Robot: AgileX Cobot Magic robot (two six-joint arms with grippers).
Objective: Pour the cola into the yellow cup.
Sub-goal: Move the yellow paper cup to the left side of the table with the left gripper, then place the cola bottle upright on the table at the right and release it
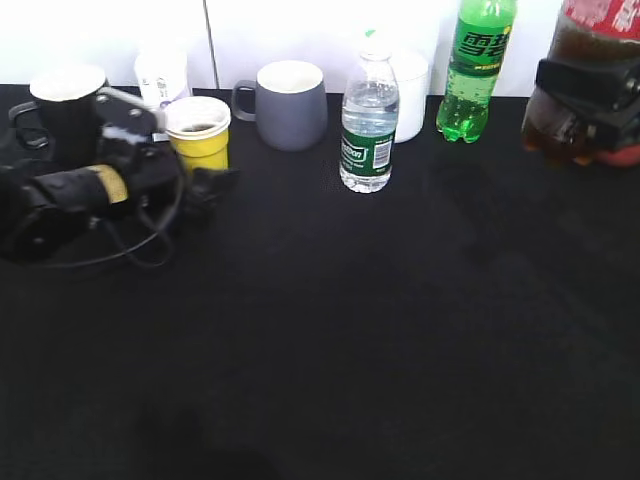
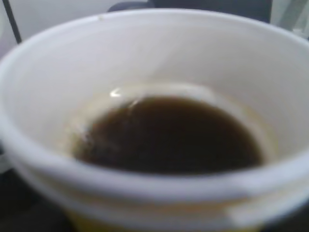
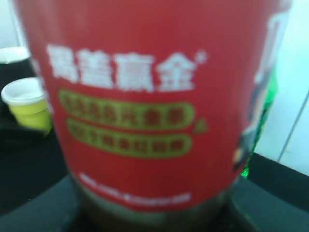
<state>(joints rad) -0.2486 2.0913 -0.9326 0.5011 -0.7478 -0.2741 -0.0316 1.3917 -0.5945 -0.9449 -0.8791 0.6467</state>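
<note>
A matt black cloth-like worktop [image 1: 400, 320] carries the clear glossy plastic cola [image 1: 590, 90] with its smooth red label, a shiny clear plastic water bottle [image 1: 369, 125], a glossy green soda bottle [image 1: 476, 70], a smooth matt grey mug [image 1: 292, 105] and the yellow cup [image 1: 199, 133], smooth white inside.

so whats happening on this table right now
A two-armed robot is on a pouring job. The right gripper is clamped on the cola bottle at the far right of the black table, bottle upright. The left gripper sits at the yellow cup, though its jaws cannot be made out. The cup already holds some dark liquid. A grey mug, water bottle and green soda bottle stand untouched.
</note>
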